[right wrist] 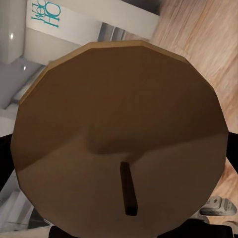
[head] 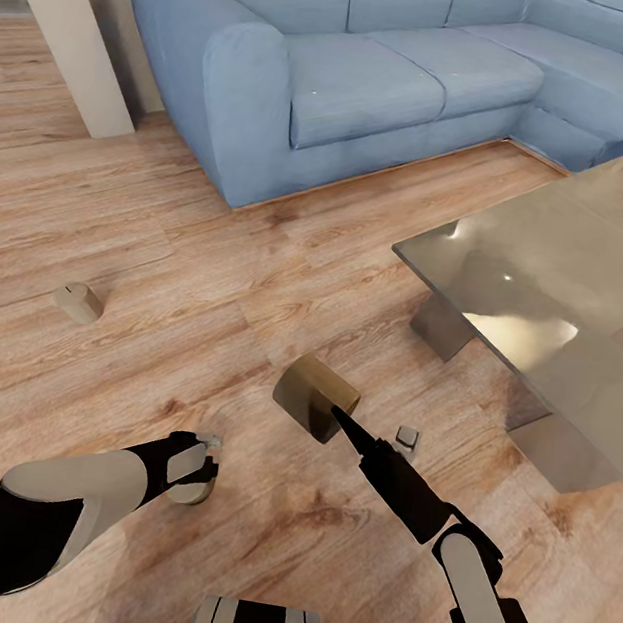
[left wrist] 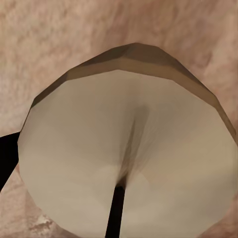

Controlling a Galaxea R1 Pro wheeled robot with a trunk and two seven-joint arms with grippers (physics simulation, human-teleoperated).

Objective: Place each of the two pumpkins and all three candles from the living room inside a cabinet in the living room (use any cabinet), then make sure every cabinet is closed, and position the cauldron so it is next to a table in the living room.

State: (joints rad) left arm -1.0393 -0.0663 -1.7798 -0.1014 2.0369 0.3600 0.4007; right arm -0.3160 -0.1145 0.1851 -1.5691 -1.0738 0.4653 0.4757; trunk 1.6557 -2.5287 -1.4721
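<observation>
Head view: right hand (head: 335, 412) grips a candle (head: 315, 396) raised off the floor (head: 159, 256) near the table (head: 560, 282), its axis tilted. Another candle (head: 79, 301) lies on its side.

Left wrist view: candle face (left wrist: 129, 158) close up; grip cannot be told.

Right wrist view: held candle's wick end (right wrist: 119, 134) faces the camera.

The table (head: 560, 282) is cut off by the head view's right edge

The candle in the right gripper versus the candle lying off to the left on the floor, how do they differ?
The candle in the right gripper is held above the floor; the floor candle rests on the wood floor, free of any gripper. The held one appears larger and darker, the floor one smaller and paler. Both are stubby tan cylinders tipped sideways.
</observation>
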